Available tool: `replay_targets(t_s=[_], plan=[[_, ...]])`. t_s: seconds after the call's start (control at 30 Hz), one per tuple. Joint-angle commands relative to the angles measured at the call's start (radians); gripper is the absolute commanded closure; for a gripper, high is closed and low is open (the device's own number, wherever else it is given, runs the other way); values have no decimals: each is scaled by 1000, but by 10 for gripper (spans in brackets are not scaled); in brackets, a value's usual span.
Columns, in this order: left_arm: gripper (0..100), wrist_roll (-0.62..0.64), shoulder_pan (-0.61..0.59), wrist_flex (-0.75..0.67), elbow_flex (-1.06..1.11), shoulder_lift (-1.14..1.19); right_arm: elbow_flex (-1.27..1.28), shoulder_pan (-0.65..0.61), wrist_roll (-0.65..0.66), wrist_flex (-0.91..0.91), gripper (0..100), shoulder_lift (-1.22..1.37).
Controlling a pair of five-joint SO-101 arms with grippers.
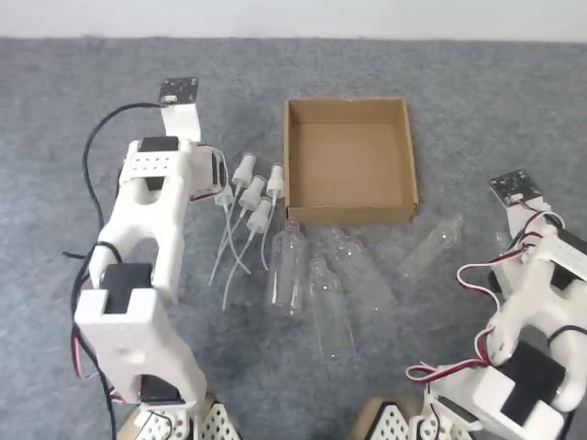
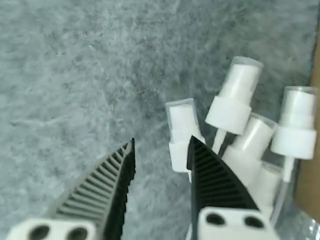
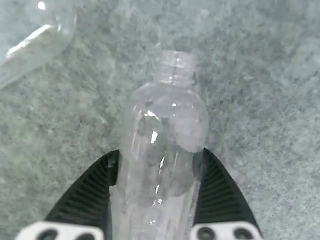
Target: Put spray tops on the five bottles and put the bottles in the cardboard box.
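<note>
Between the right jaws, touching both, sits a plain clear bottle.

We find the cardboard box behind the bottles lying on the surface, the spray tops just left of it, a lone bottle farther right.

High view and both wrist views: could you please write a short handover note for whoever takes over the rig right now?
Left gripper: open and empty, beside the cluster of five spray tops to the left of the cardboard box.
Right gripper: looks shut on one uncapped bottle.
Three bottles lie in front of the box, and a fourth bottle lies nearer the right arm.
Done: nothing yet. No bottle is capped and the box is empty.
To do: cap all five bottles, then box all five.
</note>
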Motion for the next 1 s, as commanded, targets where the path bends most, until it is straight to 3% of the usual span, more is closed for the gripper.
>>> replay_targets(t_s=[0.0, 0.23, 0.97], plan=[[840, 8, 12, -25, -64, -2, 23, 7, 14, -16, 985, -10], [840, 8, 58, -29, -62, 14, 34, 10, 14, -16, 985, -10], [844, 0, 12, -17, -170, 109, 34, 12, 14, -10, 985, -10]])
